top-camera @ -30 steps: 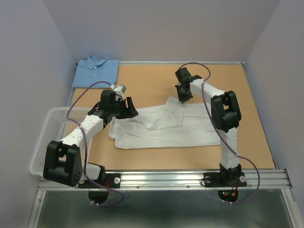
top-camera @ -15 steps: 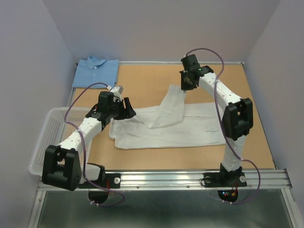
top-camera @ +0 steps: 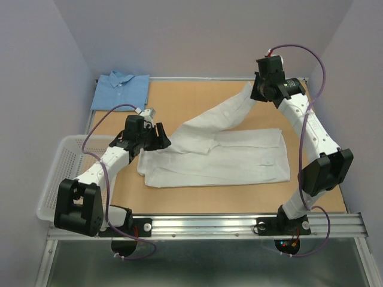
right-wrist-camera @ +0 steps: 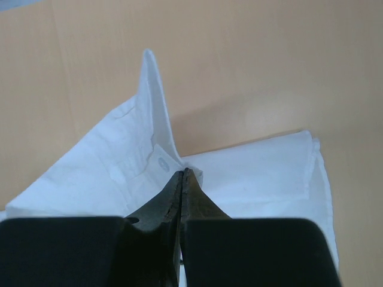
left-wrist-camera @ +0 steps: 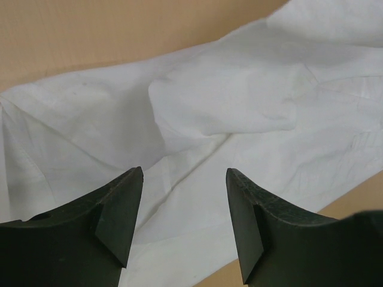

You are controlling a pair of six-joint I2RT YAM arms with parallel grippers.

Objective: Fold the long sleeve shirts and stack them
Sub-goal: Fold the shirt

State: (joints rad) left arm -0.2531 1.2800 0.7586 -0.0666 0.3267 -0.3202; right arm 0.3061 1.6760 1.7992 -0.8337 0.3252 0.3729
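Observation:
A white long sleeve shirt [top-camera: 227, 158] lies partly folded across the middle of the table. One sleeve [top-camera: 218, 116] is stretched up toward the far right. My right gripper [top-camera: 258, 94] is shut on that sleeve's cuff [right-wrist-camera: 161, 161], which shows a button, and holds it above the table. Over the shirt's left end my left gripper [top-camera: 157, 136] stands open, white cloth [left-wrist-camera: 197, 125] lying below its fingers [left-wrist-camera: 122, 203] with nothing between them. A light blue shirt [top-camera: 121, 89] lies folded at the far left corner.
A white mesh basket [top-camera: 57, 173] stands at the table's left edge beside my left arm. Grey walls close in the left, back and right sides. A metal rail [top-camera: 209, 226] runs along the near edge.
My right gripper has swung up and to the far right, pulling the white sleeve out long. The left gripper has barely moved.

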